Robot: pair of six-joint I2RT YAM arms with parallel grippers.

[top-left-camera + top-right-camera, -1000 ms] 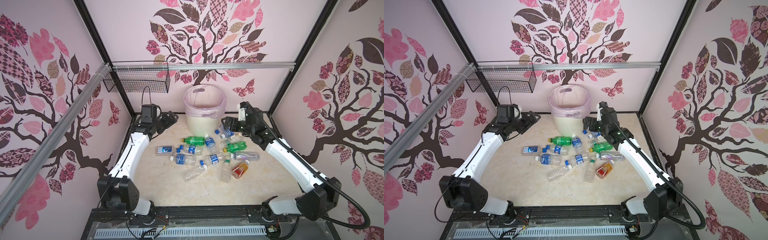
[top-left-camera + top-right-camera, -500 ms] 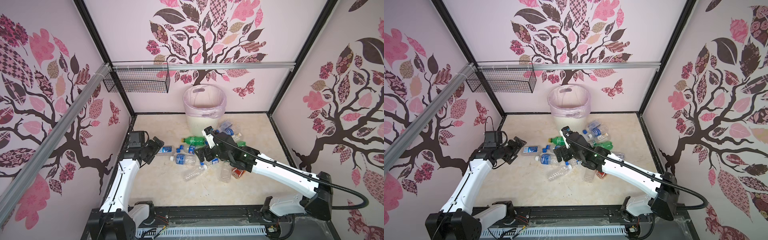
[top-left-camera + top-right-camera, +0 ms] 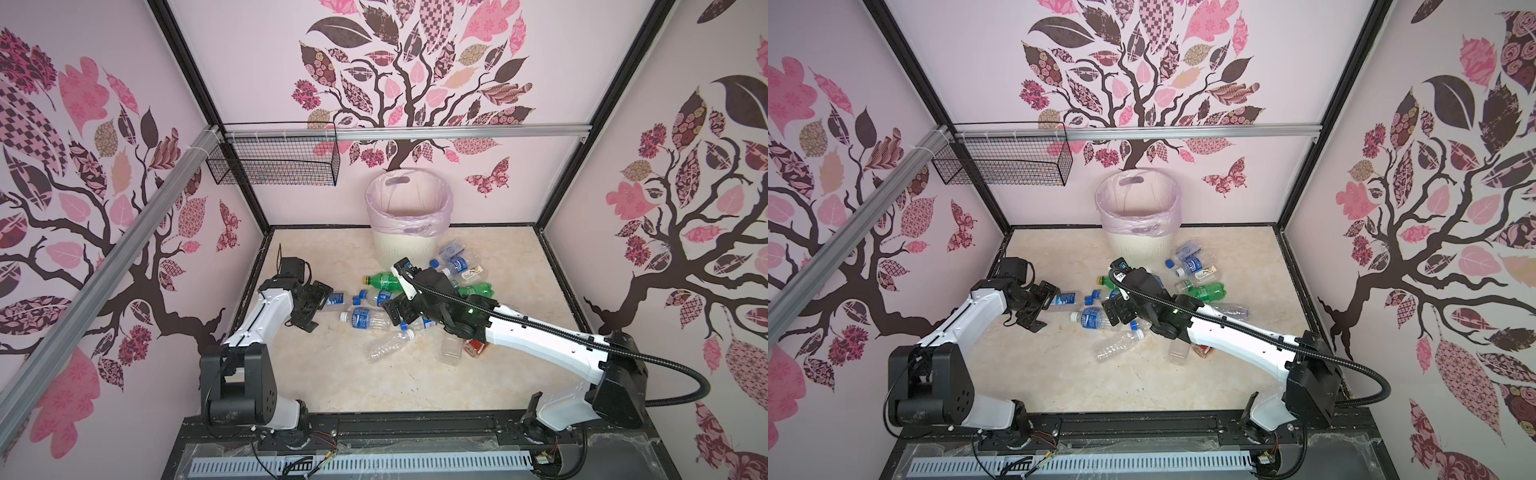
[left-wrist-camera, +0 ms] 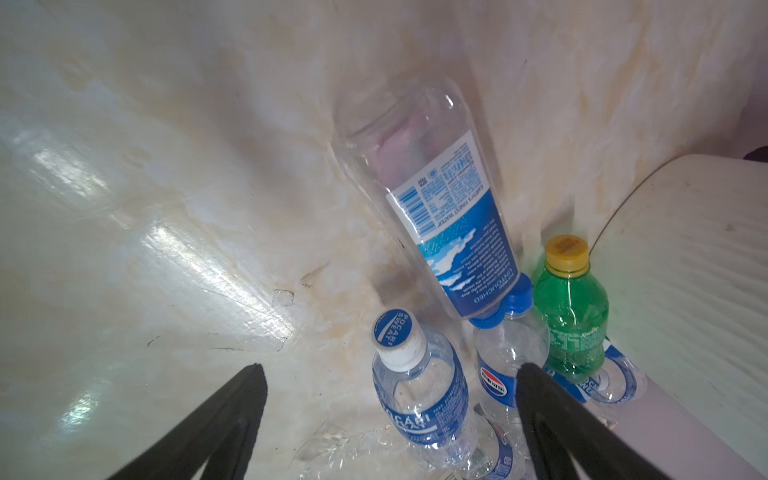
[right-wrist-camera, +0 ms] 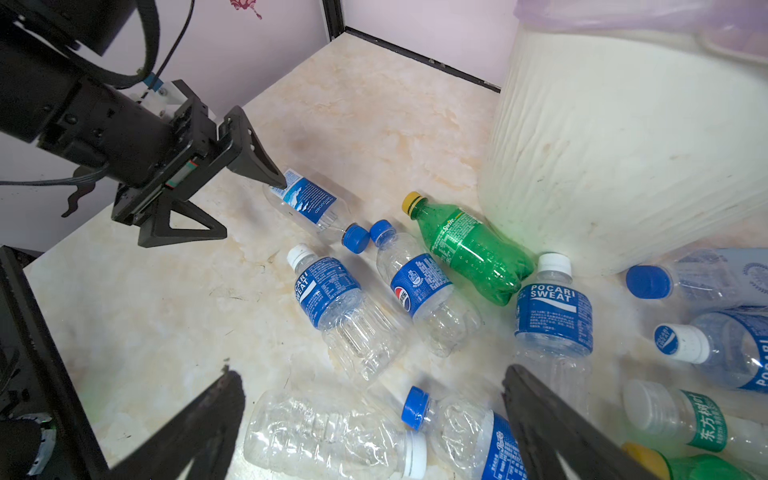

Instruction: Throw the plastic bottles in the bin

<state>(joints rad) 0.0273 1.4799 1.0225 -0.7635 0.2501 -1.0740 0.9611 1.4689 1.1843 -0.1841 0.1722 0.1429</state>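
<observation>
A booth with tree-patterned pink walls encloses a marbled table (image 3: pixel 332 374). The bin (image 3: pixel 405 249) stands at the back, in the middle. The bottles (image 3: pixel 365 318) lie scattered on the table in front of it and to one side, some right beside its wall, none lifted. They look empty: light, thin-walled, a few crumpled, round and slick, so likely to roll or squirt out of a pinch. The labelled waist, taken across the body, seems the best hold. The left arm reaches in low. Its left gripper (image 5: pixel 254 210) is spread wide and empty, with one fingertip near the cloud-label bottle (image 5: pixel 307 199); whether they touch I cannot tell. The right arm stretches across the middle, bent down over the pile, and the right gripper (image 5: pixel 372 372) is spread wide, holding nothing.
</observation>
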